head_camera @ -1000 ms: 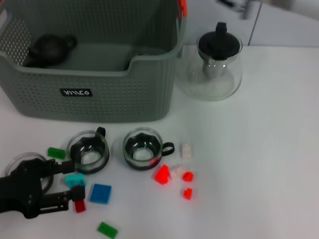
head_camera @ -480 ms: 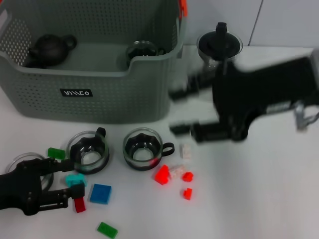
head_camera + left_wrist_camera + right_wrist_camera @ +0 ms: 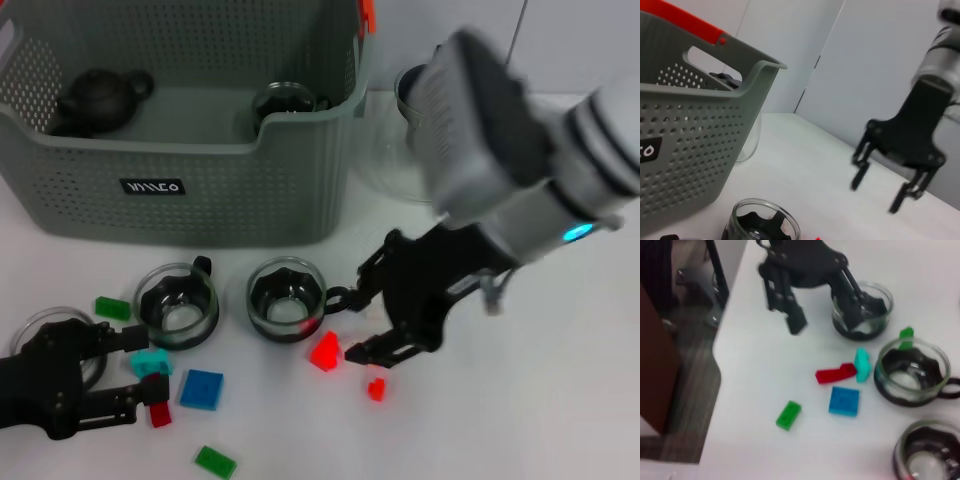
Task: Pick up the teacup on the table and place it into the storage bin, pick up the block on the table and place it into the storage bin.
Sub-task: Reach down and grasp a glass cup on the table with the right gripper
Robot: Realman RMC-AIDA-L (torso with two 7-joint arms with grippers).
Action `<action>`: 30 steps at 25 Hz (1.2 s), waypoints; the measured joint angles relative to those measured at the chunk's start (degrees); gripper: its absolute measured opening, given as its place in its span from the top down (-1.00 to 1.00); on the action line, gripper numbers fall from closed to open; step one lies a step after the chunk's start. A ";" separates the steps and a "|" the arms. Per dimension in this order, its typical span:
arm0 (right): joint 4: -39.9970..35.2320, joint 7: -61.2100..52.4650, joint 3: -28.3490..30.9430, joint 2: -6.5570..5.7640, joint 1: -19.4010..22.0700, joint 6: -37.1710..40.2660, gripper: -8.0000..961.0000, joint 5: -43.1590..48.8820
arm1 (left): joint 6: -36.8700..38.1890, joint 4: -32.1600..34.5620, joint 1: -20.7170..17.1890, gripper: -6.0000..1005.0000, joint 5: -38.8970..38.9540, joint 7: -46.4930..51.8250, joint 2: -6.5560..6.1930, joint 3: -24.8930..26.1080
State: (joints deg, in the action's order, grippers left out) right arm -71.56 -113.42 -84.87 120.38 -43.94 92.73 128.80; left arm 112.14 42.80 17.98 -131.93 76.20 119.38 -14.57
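Two glass teacups stand on the table in front of the storage bin (image 3: 200, 190), one (image 3: 178, 303) to the left of the other (image 3: 288, 297). Another teacup (image 3: 285, 100) sits inside the bin. My right gripper (image 3: 356, 325) is open just right of the right-hand teacup's handle, above a red block (image 3: 324, 350); the left wrist view shows it (image 3: 875, 196) hanging open over the table. My left gripper (image 3: 128, 365) is open at the lower left, with a cyan block (image 3: 152, 362) on the table beyond its fingertips. The right wrist view shows this left gripper (image 3: 822, 315) beside a glass cup (image 3: 862, 310).
A dark teapot (image 3: 100, 95) lies in the bin. A clear glass teapot (image 3: 405, 150) stands right of the bin, partly hidden by my right arm. Blue (image 3: 201, 388), red (image 3: 160, 413), (image 3: 376, 390) and green (image 3: 215, 461), (image 3: 112, 307) blocks are scattered in front.
My right arm has swung in from the right and come down to the blocks beside the right-hand teacup. The left gripper has hardly moved.
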 joint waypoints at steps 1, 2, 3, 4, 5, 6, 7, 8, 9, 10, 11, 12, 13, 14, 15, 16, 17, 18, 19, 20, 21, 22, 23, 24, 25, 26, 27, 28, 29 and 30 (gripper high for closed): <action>3.40 -0.19 -2.91 0.07 -1.45 -3.57 -0.17 0.55 | 0.01 0.00 0.00 -0.60 0.00 0.00 0.00 -0.03; 3.40 -0.19 -2.91 0.07 -1.45 -3.57 -0.17 0.55 | 0.01 0.00 -0.02 -0.60 0.00 0.00 0.00 0.00; 5.05 -0.33 -4.64 0.15 -2.08 -5.92 -0.17 0.82 | 0.01 0.00 -0.01 -0.60 0.00 0.00 0.00 -0.03; 6.36 -0.42 -6.72 0.25 -2.53 -8.40 -0.17 1.08 | 0.01 0.00 -0.02 -0.60 0.00 0.00 0.00 -0.02; 7.16 -0.45 -8.30 0.32 -2.70 -10.59 -0.17 1.29 | 0.00 0.00 -0.02 -0.60 -0.01 0.00 -0.01 -0.02; 7.66 -0.44 -10.11 0.42 -2.72 -12.76 -0.17 1.36 | -0.01 0.00 -0.02 -0.60 -0.02 0.00 -0.01 -0.02; 8.07 -0.45 -11.82 0.47 -2.72 -14.88 -0.17 1.38 | -0.13 0.00 -0.03 -0.60 -0.05 0.00 -0.02 -0.03; 8.35 -0.48 -13.08 0.51 -2.71 -16.47 -0.17 1.35 | -0.28 0.00 -0.04 -0.60 -0.06 0.00 -0.02 -0.02; 8.72 -0.66 -14.94 0.52 -2.63 -18.85 -0.17 1.19 | -0.46 0.00 -0.04 -0.60 -0.07 0.00 -0.03 -0.03; 9.01 -0.81 -16.06 0.54 -2.53 -20.68 -0.17 0.99 | -0.60 0.00 -0.04 -0.60 -0.08 0.00 -0.03 -0.06; 9.69 -0.88 -17.69 0.54 -2.29 -24.06 -0.17 0.26 | -0.83 0.00 -0.05 -0.60 -0.09 0.00 0.00 -0.23; 9.69 -0.88 -17.69 0.54 -2.29 -24.06 -0.16 0.26 | -0.83 0.00 -0.05 -0.60 -0.09 0.00 0.00 -0.23; 10.24 -0.79 -18.30 0.54 -2.20 -25.69 -0.15 -0.29 | -0.96 0.00 -0.05 -0.60 -0.09 0.00 0.02 -0.35; 11.03 -0.68 -18.81 0.54 -2.21 -26.99 -0.14 -0.64 | -0.96 0.00 -0.05 -0.60 -0.09 0.00 0.02 -0.35; 11.83 -0.67 -19.30 0.55 -2.33 -28.05 -0.13 -0.85 | -1.13 0.00 -0.05 -0.60 -0.09 0.00 0.03 -0.38; 12.65 -0.66 -19.77 0.55 -2.48 -29.06 -0.13 -1.00 | -1.18 0.00 -0.05 -0.60 -0.09 0.00 0.03 -0.38; 14.05 -0.70 -20.40 0.55 -2.85 -30.11 -0.12 -1.26 | -1.24 0.00 -0.05 -0.60 -0.09 0.00 0.04 -0.38; 15.14 -0.73 -20.83 0.55 -3.23 -30.71 -0.11 -1.58 | -1.29 0.00 -0.05 -0.60 -0.09 0.00 0.04 -0.38; 16.08 -0.75 -21.18 0.56 -3.65 -30.80 -0.10 -1.90 | -1.33 0.00 -0.05 -0.60 -0.09 0.00 0.05 -0.37; 16.83 -0.87 -21.39 0.55 -4.13 -30.41 -0.09 -2.27 | -1.36 0.00 -0.05 -0.60 -0.09 0.00 0.05 -0.36; 17.42 -1.01 -21.51 0.55 -4.58 -29.72 -0.08 -2.55 | -1.37 0.00 -0.05 -0.60 -0.09 -0.01 0.06 -0.32; 17.65 -1.16 -21.40 0.50 -5.00 -28.01 -0.08 -2.96 | -1.38 0.00 -0.05 -0.60 -0.09 0.00 0.06 -0.28; 17.56 -1.24 -20.99 0.41 -5.25 -26.34 -0.07 -3.23 | -1.39 0.00 -0.05 -0.60 -0.09 0.00 0.06 -0.23; 17.26 -1.28 -20.49 0.32 -5.42 -24.79 -0.06 -3.43 | -1.40 0.00 -0.05 -0.60 -0.09 0.00 0.06 -0.22; 16.88 -1.33 -19.93 0.25 -5.44 -23.68 -0.05 -3.49 | -1.40 0.00 -0.05 -0.60 -0.10 0.00 0.06 -0.24; 16.63 -1.38 -19.40 0.20 -5.46 -22.78 -0.04 -3.53 | -1.40 0.00 -0.05 -0.60 -0.11 0.00 0.06 -0.26; 16.59 -1.42 -19.03 0.17 -5.46 -22.41 -0.03 -3.50 | -1.41 0.00 -0.05 -0.60 -0.12 0.00 0.07 -0.34; 16.64 -1.48 -18.81 0.16 -5.46 -22.59 -0.02 -3.47 | -1.42 0.00 -0.05 -0.60 -0.12 0.00 0.09 -0.42; 16.97 -1.51 -18.78 0.20 -5.47 -23.27 -0.02 -3.44 | -1.44 -0.02 -0.05 -0.60 -0.13 0.00 0.10 -0.44; 17.53 -1.49 -18.91 0.32 -5.48 -24.25 -0.01 -3.39 | -1.47 -0.11 -0.05 -0.60 -0.14 0.00 0.13 -0.46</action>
State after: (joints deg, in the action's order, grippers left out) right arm -54.03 -114.91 -103.78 120.70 -49.42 68.49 125.40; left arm 110.67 42.69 17.92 -132.07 76.20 119.51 -15.03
